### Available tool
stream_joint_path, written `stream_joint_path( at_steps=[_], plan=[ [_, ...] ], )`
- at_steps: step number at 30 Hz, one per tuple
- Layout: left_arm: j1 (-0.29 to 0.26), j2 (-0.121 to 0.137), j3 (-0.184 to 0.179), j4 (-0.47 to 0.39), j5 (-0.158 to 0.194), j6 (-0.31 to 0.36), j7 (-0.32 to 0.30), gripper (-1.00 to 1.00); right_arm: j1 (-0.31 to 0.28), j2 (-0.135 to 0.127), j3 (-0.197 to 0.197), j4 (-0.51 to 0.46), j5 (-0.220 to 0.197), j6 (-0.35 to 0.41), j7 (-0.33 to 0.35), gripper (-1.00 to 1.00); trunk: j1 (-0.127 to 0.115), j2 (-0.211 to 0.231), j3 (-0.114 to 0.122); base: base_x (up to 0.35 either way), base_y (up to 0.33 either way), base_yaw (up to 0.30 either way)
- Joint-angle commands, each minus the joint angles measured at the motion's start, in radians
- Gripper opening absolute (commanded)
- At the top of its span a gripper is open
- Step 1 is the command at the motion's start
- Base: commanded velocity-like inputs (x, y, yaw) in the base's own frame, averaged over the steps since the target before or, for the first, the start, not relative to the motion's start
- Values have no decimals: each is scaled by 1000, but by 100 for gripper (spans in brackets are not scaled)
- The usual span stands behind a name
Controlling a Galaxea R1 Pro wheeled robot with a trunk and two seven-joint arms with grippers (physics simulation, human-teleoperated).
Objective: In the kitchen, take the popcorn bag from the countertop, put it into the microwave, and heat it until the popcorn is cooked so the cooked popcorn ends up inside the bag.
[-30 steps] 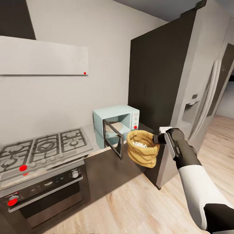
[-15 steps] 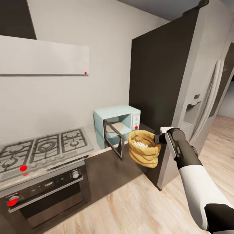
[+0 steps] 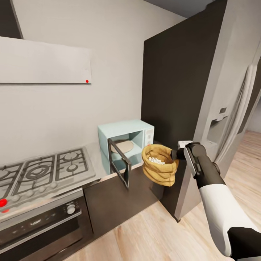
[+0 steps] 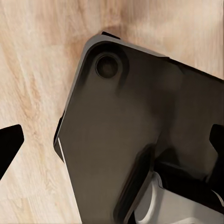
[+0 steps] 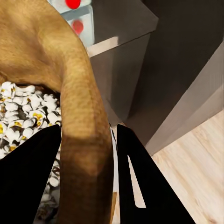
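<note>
Head view: popcorn bag (image 3: 160, 165) is held in the air by the right gripper (image 3: 175, 154), pinched at its rim at 3 o'clock. Popcorn (image 3: 156, 160) is seen inside the mouth. Microwave (image 3: 125, 145) sits on the surface (image 3: 95, 154) at the bag's 10 o'clock, door (image 3: 119, 166) swung open, turntable (image 3: 123, 146) visible. Stove (image 3: 40, 170) is at 9 o'clock, fridge (image 3: 228, 108) at 2 o'clock.

Left wrist view: left gripper (image 4: 112, 144) fingers are spread, nothing between; dark robot base (image 4: 140, 135) over wooden floor (image 4: 32, 70).

Right wrist view: bag rim is clamped between both fingers (image 5: 28, 177); popcorn is visible within.
</note>
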Motion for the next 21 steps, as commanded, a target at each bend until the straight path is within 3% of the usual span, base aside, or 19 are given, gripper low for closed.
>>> stream_joint_path(
  at_steps=[1, 10, 21],
  plan=[
    [0, 0, 2, -1, 3, -2, 0, 100, -1, 0, 0, -1, 3, 4, 2, -100, 1, -2, -2, 296, -139, 0],
    [0, -1, 2, -1, 3, -2, 0, 100, -1, 2, 1, -2, -6, 4, 4, -100, 1, -2, -2, 292, -131, 21],
    [0, 0, 2, -1, 3, -2, 0, 100, -1, 4, 0, -2, -11, 4, 4, -100, 1, -2, -2, 43, -22, 256]
  ],
)
